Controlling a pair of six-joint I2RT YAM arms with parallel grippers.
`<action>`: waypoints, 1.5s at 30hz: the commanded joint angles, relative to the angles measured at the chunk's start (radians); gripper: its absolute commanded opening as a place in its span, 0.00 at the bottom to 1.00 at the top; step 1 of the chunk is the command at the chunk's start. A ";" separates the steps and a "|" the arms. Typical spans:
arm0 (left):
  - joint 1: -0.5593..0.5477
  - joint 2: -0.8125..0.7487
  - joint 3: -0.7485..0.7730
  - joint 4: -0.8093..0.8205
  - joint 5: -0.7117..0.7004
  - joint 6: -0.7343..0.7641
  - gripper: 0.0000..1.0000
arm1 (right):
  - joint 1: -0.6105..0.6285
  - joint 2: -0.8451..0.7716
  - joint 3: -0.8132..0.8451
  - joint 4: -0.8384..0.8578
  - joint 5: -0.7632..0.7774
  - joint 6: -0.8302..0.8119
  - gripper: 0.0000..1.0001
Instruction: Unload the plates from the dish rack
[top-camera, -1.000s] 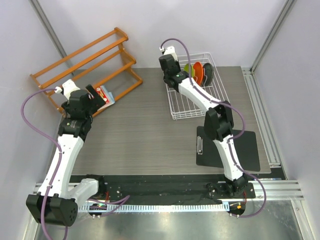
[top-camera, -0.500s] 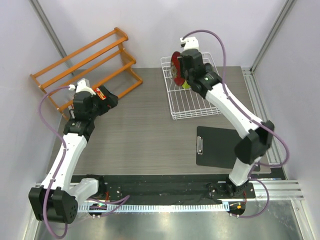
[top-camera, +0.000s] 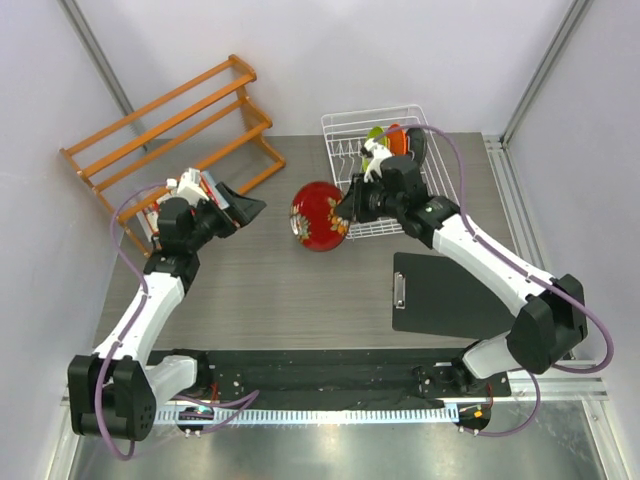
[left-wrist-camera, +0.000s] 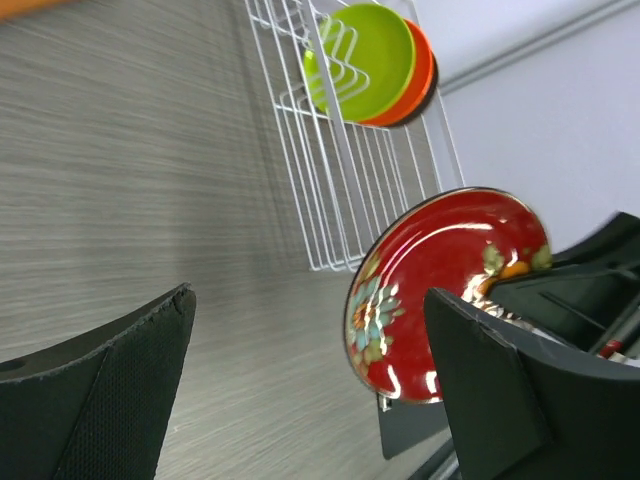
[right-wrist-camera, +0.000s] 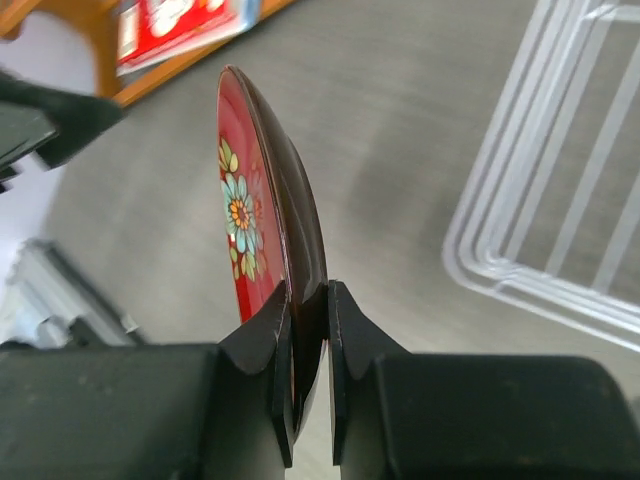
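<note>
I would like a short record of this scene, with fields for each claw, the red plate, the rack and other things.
Right claw: shut on the rim of the red plate, held tilted, face up, over the table, left of the dish rack
Left claw: open, empty, facing the red plate
Rack contents: green plate, orange plate and dark grey plate, upright
Other: black clipboard, wooden shelf

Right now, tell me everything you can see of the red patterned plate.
The red plate is small, round and glossy, dark red with painted teal and yellow flowers and a darker back. The right gripper is shut on its rim, holding it tilted, face up, apparently clear of the table, just beyond the left side of the dish rack. Nothing else touches it.
</note>
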 joint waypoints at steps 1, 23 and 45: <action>-0.003 -0.022 -0.075 0.208 0.131 -0.093 0.94 | 0.004 -0.034 -0.062 0.302 -0.212 0.170 0.01; -0.075 -0.037 -0.238 0.475 0.149 -0.179 0.57 | 0.005 0.129 -0.205 0.802 -0.449 0.506 0.01; -0.081 -0.069 -0.149 0.003 -0.151 -0.005 0.00 | -0.006 0.161 -0.118 0.528 -0.328 0.316 0.49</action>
